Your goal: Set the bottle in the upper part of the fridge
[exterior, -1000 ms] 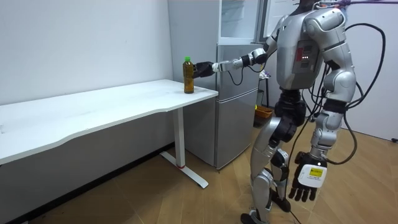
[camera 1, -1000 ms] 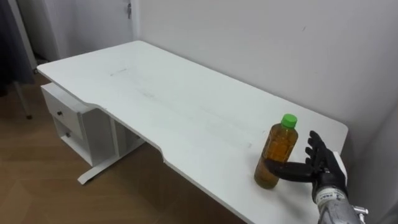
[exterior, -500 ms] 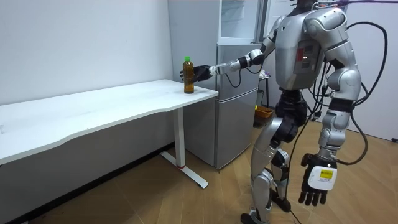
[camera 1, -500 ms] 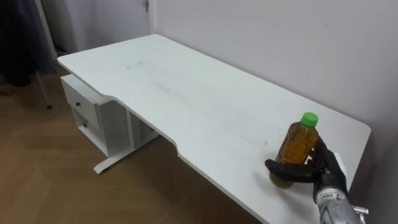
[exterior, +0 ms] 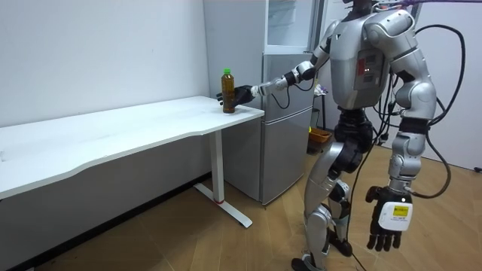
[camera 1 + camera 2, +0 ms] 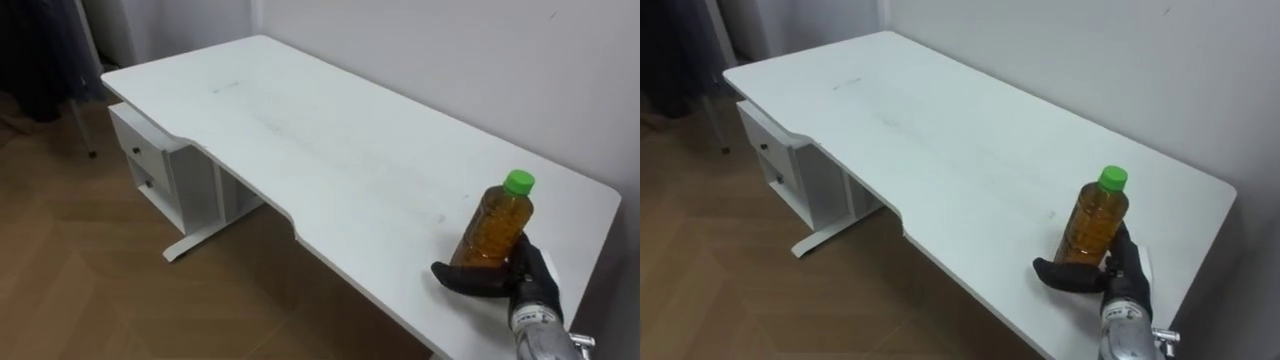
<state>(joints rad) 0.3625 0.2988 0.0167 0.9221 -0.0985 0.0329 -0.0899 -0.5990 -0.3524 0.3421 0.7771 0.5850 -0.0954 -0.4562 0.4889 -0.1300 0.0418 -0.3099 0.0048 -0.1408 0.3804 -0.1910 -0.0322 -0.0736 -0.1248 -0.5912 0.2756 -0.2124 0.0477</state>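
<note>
Against a pale wall, a long white tabletop (image 6: 300, 130) is seen running away to the robot's left. A drawer unit (image 6: 150, 165) is tucked under its far end and a wooden floor (image 6: 80, 270) is laid below. The bottle (image 6: 497, 230) is stood upright near the right end of the tabletop, close to the front edge. It is filled with amber liquid and closed by a green cap (image 6: 518, 182). Its base appears to be resting on the surface, not lifted.

The right robot hand (image 6: 528, 278) is held open low around the bottle. The thumb is held across the front of the base, and the fingers are passed behind it. The left robot hand (image 5: 388, 222) is hung at the robot's side in the room view with its fingers relaxed, and nothing is held in it.

The grasping step is judged to be in hand: the bottle is not yet gripped, raised or carried. A silver fridge (image 5: 290, 113) is stood just beside the end of the tabletop, close to the robot. Whether its upper compartment (image 5: 290, 26) is open cannot be told.

For the next move, a firm hold is called for before the bottle is lifted. The hand is set low, so the bottle could tip if it is raised quickly. It then has to be kept upright while it is brought to the upper compartment.
</note>
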